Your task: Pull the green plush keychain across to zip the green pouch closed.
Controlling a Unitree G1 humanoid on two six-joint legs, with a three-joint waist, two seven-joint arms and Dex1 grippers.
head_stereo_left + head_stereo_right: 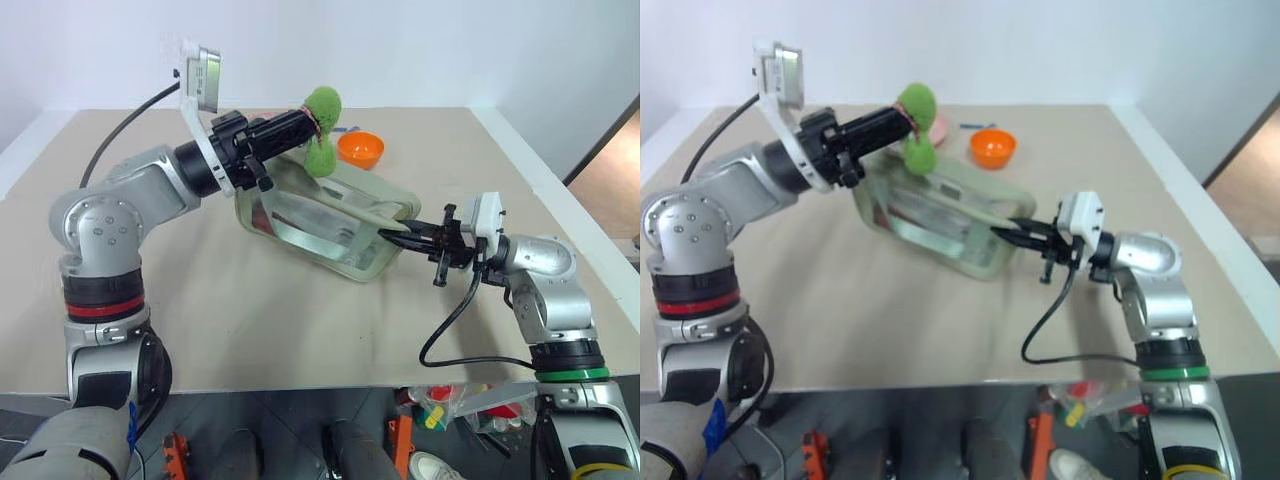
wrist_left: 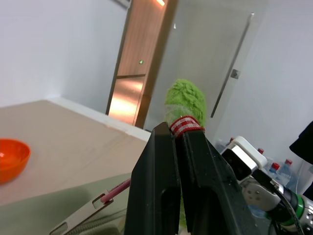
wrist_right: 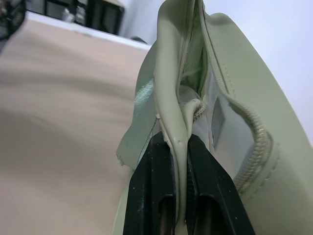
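Observation:
The green pouch [image 1: 318, 218], pale sage with clear window panels, hangs stretched at a tilt between my two grippers above the table. My left gripper [image 1: 303, 124] is at its far upper end, shut on the red-and-white ribbon of the green plush keychain [image 1: 322, 135]. In the left wrist view the fuzzy lime plush [image 2: 186, 99] sticks out past the closed fingers [image 2: 161, 166]. My right gripper [image 1: 402, 228] is shut on the pouch's top rim at the near right end. The right wrist view shows that rim [image 3: 177, 122] pinched between the fingers, with the zipper teeth [image 3: 254, 147] beside it.
An orange bowl [image 1: 360, 148] sits on the tan table [image 1: 250, 320] just behind the pouch. A small pink item [image 1: 939, 127] lies behind the plush. The table's right edge runs close to my right arm, with a drop to the floor beyond.

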